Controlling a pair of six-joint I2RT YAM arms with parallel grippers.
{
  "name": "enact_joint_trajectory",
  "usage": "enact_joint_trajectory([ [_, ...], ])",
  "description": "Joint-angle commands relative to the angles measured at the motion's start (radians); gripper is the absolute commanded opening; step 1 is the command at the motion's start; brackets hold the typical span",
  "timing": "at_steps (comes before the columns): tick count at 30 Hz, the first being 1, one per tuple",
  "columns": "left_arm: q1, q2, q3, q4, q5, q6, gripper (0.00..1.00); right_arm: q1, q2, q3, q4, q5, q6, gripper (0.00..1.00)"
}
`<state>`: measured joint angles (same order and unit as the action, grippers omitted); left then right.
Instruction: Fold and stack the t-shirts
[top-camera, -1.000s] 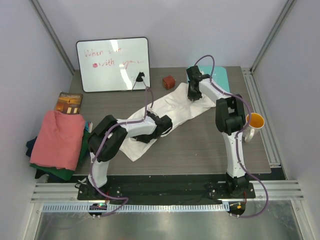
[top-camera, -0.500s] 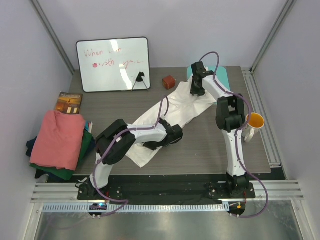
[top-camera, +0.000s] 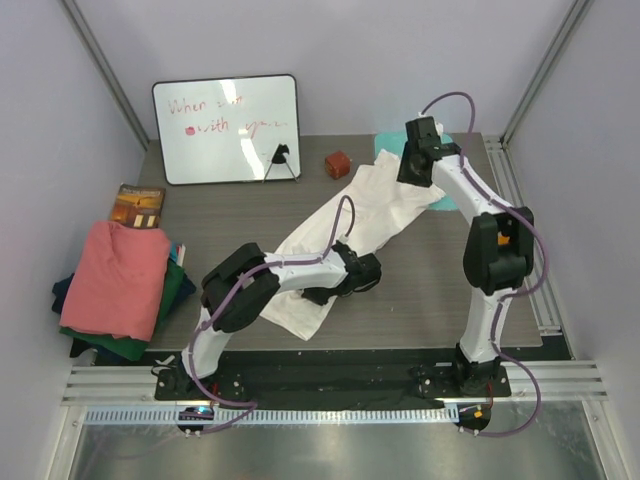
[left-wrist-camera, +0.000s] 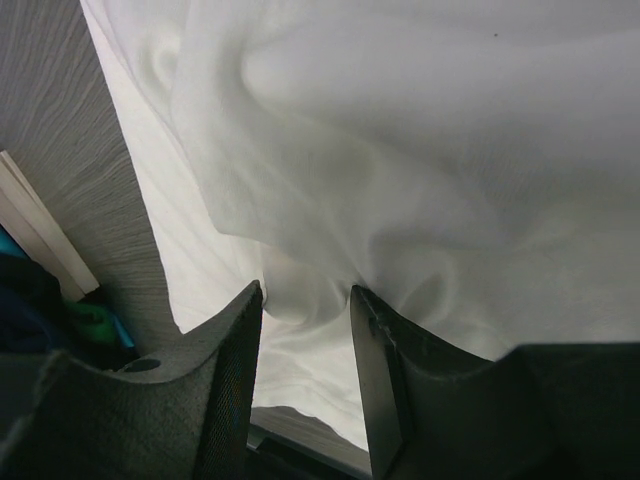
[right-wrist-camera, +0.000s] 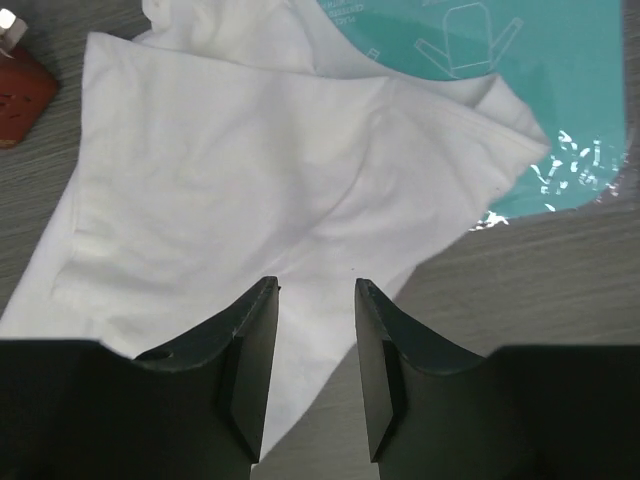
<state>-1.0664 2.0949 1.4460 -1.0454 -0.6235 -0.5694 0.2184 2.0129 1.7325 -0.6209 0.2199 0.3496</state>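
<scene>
The large white t-shirt (top-camera: 385, 200) lies spread in a diagonal strip across the table, its far end over the teal mat (top-camera: 450, 196). My left gripper (top-camera: 362, 272) sits low at the shirt's near right edge. In the left wrist view its fingers (left-wrist-camera: 305, 295) stand apart with a loose fold of the white cloth (left-wrist-camera: 400, 150) between the tips. My right gripper (top-camera: 412, 172) hovers open and empty above the shirt's far end (right-wrist-camera: 230, 170), with its tips (right-wrist-camera: 317, 285) over the cloth. The salmon-pink shirt (top-camera: 120, 275) lies folded on the dark green (top-camera: 165, 300) and navy (top-camera: 65, 295) ones at the left.
A whiteboard (top-camera: 225, 128) leans at the back left with a small black stand before it. A red-brown block (top-camera: 338, 163) sits by the shirt's far edge. A yellow-lined mug (top-camera: 508, 245) stands at the right edge. A book (top-camera: 138, 207) lies behind the pile.
Both grippers moved right and the white shirt slid right with them. The right gripper rose off the cloth and moved back toward the teal mat; the shirt's far end now overlaps the mat.
</scene>
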Motion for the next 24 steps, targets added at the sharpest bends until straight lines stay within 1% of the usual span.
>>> enact_joint_trajectory([
  [1,-0.033,0.086,-0.053,0.265,0.285,-0.103,0.44,-0.004,-0.111,-0.129,0.093,0.056,-0.006,0.43],
  [8,-0.038,0.033,-0.124,0.266,0.249,-0.109,0.45,-0.01,0.021,-0.117,0.104,0.055,0.011,0.43],
  [15,-0.037,-0.012,-0.193,0.272,0.249,-0.119,0.45,-0.03,0.161,-0.033,0.081,0.091,0.003,0.42],
  [18,-0.04,-0.03,-0.211,0.277,0.266,-0.119,0.44,-0.043,0.225,0.012,0.06,0.099,0.006,0.42],
  [20,-0.053,-0.042,-0.216,0.277,0.283,-0.112,0.43,-0.059,0.274,0.096,-0.001,0.098,0.011,0.42],
  [22,-0.076,-0.049,-0.225,0.277,0.285,-0.11,0.43,-0.071,0.331,0.166,-0.026,0.078,0.017,0.42],
  [24,-0.09,-0.058,-0.234,0.277,0.294,-0.116,0.43,-0.073,0.355,0.2,-0.043,0.052,0.02,0.42],
])
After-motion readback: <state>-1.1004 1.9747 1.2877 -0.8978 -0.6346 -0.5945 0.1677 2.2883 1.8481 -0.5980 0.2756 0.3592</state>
